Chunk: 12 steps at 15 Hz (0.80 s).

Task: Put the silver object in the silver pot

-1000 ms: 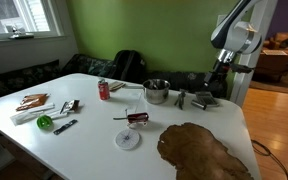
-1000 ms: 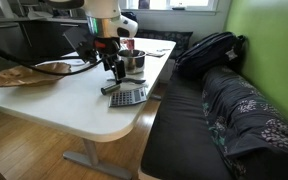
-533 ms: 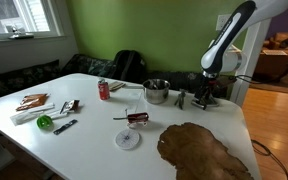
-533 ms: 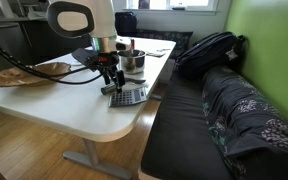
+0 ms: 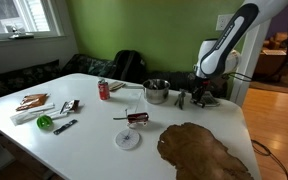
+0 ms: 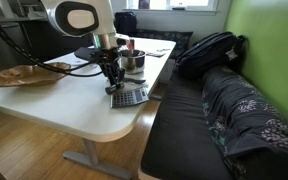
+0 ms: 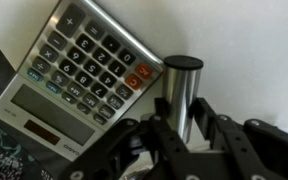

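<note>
Exterior views face the table (image 5: 94, 130) (image 6: 74, 108) from different ends; wrist view looks closely down on the calculator (image 7: 79, 75).

Down it comes: the arm (image 5: 222, 45) folds and the gripper (image 5: 196, 94) drops to the table (image 5: 89, 135)
A second ago, in an exterior view, the gripper hung high off the far corner, well above the tabletop. Half a second back it was partway down, and now it sits low, right by the calculator (image 5: 203, 101). In an exterior view the gripper (image 6: 113, 81) has sunk as well, from above the calculator (image 6: 129, 96) down to its edge, and the big round joint has swung across the top of the picture. The wrist view now has the silver object (image 7: 181, 92) standing between the fingers (image 7: 160, 128); whether they press it, can't tell
</note>
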Available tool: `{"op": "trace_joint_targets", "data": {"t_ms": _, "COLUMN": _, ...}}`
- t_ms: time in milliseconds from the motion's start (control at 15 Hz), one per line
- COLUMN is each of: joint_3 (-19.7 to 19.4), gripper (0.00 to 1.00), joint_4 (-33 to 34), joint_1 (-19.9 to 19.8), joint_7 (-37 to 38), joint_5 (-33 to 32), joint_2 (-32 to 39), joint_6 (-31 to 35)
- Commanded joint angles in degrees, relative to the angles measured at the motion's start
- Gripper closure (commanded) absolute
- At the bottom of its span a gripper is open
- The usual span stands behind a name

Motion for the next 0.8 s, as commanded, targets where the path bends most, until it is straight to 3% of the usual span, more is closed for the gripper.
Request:
{"op": "trace_joint_targets", "data": {"t_ms": 0, "joint_3": 0.1, "gripper": 0.90, "joint_4": 1.1, "joint_1": 0.2, "joint_7": 2.7, "joint_5": -3.2, "joint_2": 0.9, "joint_6": -0.2}}
{"op": "trace_joint_targets", "data": {"t_ms": 333, "joint_3": 1.3, "gripper": 1.00, "joint_4": 1.6, "joint_1": 2.8, "joint_7": 2.8, "joint_5": -5.9, "joint_2": -4.5, "joint_6": 9.1}}
{"op": "trace_joint_targets", "data": {"t_ms": 467, "joint_3": 3.7, "gripper": 1.00, "joint_4": 3.2, "joint_1": 1.7, "joint_7": 2.4, "joint_5": -4.8, "joint_2": -5.0, "joint_6": 6.6}}
{"op": "trace_joint_targets", "data": {"t_ms": 533, "joint_3": 4.8, "gripper": 0.75, "joint_4": 3.8, "joint_1": 0.8, "joint_7": 2.7, "joint_5": -3.4, "joint_2": -4.5, "joint_6": 4.2}}
{"op": "trace_joint_targets", "data": {"t_ms": 600, "joint_3": 5.9, "gripper": 0.74, "joint_4": 3.9, "joint_1": -0.4, "joint_7": 2.9, "joint_5": -2.1, "joint_2": -3.8, "joint_6": 2.9}}
{"op": "trace_joint_targets", "data": {"t_ms": 733, "joint_3": 3.3, "gripper": 0.60, "joint_4": 2.4, "joint_1": 0.5, "joint_7": 7.3, "joint_5": -1.6, "joint_2": -4.1, "joint_6": 0.1}}
